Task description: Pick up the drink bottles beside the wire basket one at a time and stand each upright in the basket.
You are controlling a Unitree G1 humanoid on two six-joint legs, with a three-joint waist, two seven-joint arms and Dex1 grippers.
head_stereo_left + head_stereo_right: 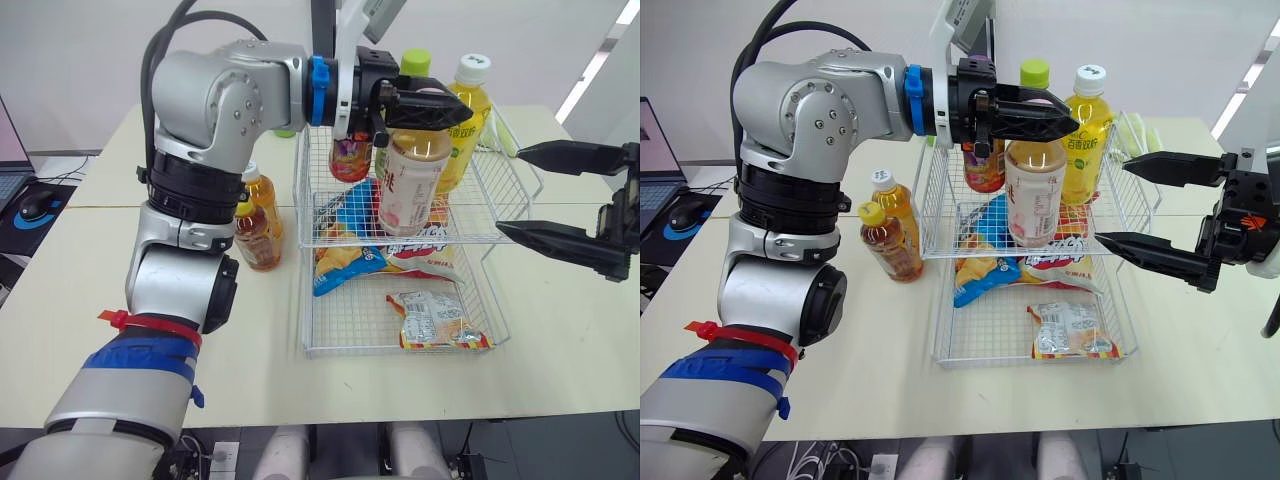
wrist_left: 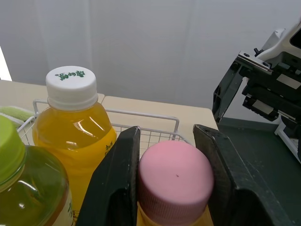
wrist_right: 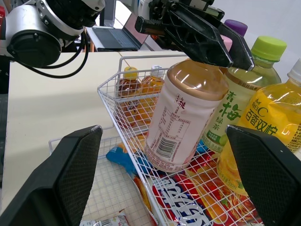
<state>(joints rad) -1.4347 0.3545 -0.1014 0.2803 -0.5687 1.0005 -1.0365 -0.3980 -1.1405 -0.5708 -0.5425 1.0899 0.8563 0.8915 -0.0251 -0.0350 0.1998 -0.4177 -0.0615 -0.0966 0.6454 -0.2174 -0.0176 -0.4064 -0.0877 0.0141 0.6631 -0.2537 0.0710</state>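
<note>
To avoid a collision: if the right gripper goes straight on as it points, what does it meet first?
Most likely the pink-capped bottle that the left gripper holds in the wire basket; its side wires may come first, depth is unclear.

1. Our left arm (image 1: 800, 110) reaches forward and bends across towards the wire basket (image 1: 980, 254), with the wrist held level above the basket's upper tier.
2. Our left gripper (image 1: 1060, 121) is clamped on a pink-capped bottle (image 1: 1032, 195) at its top, and both fingers (image 2: 115, 183) press against the sides of the cap.
3. Our right gripper (image 1: 1113, 203) hangs just to the right of the basket, pointing in at it.
4. Its two fingers (image 1: 1155, 258) are spread wide apart, one above the other, with nothing between them.
</note>
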